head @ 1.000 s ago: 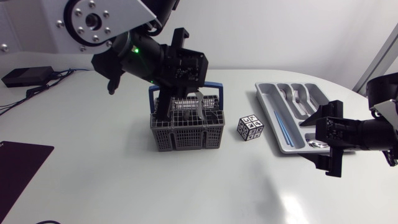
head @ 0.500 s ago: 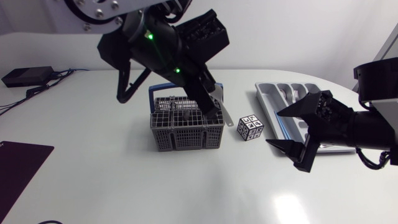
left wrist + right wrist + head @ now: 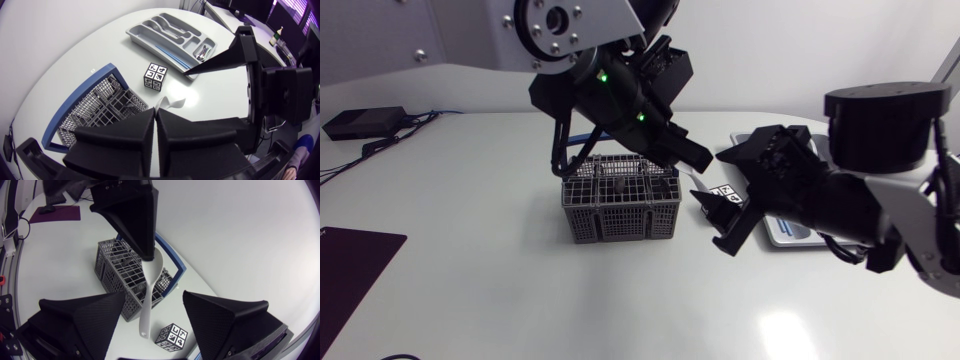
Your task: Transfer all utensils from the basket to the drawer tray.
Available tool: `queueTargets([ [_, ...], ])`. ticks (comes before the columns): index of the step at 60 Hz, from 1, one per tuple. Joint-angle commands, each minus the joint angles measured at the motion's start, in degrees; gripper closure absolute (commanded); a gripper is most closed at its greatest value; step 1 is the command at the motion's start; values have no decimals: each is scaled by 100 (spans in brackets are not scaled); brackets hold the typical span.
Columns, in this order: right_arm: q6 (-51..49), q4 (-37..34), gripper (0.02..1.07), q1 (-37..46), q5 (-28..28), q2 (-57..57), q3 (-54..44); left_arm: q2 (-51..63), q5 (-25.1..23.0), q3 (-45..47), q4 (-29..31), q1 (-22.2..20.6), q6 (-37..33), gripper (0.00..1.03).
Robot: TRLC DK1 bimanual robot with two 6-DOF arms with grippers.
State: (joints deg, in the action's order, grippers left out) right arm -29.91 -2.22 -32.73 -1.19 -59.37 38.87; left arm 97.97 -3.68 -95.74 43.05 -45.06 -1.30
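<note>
My left claw (image 3: pixel 148 255) was clamped shut on the upper end of a white spoon (image 3: pixel 146 295), which hung in the air just off the basket (image 3: pixel 620 215), at its 3 o'clock side. My right claw (image 3: pixel 718 200) stood wide, one finger either side of the spoon, neither touching it. A patterned cube (image 3: pixel 154 77) sat on the desk (image 3: pixel 520 290) between basket and drawer tray (image 3: pixel 137 36). The tray lay at the cube's 3 o'clock, with cutlery in its compartments
</note>
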Motion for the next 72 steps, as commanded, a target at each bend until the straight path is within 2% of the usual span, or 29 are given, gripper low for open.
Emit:
queueTargets([
  [1,179,275,35,-216,312,-373,-152,161,-159,-252,19,67,297,100],
  [14,161,802,64,-286,761,-707,-99,161,-432,-322,63,217,490,100],
  [28,135,899,89,-357,901,-804,-73,187,-581,-375,125,331,578,100],
  [40,108,969,101,-392,954,-865,-55,196,-722,-384,151,349,587,100],
  [49,91,969,102,-392,945,-874,-64,196,-748,-401,160,349,587,97],
  [57,73,925,102,-392,884,-857,-108,152,-801,-436,160,349,587,79],
  [58,73,925,102,-392,875,-848,-108,143,-836,-463,169,349,578,72],
  [59,73,916,102,-392,866,-839,-117,143,-836,-463,169,357,578,71],
  [60,73,899,102,-392,840,-830,-126,134,-871,-498,169,366,578,63],
  [66,20,740,102,-330,620,-769,-161,99,-932,-577,169,463,587,43],
  [72,-41,565,102,-199,321,-690,-213,20,-950,-682,169,691,649,34],
])
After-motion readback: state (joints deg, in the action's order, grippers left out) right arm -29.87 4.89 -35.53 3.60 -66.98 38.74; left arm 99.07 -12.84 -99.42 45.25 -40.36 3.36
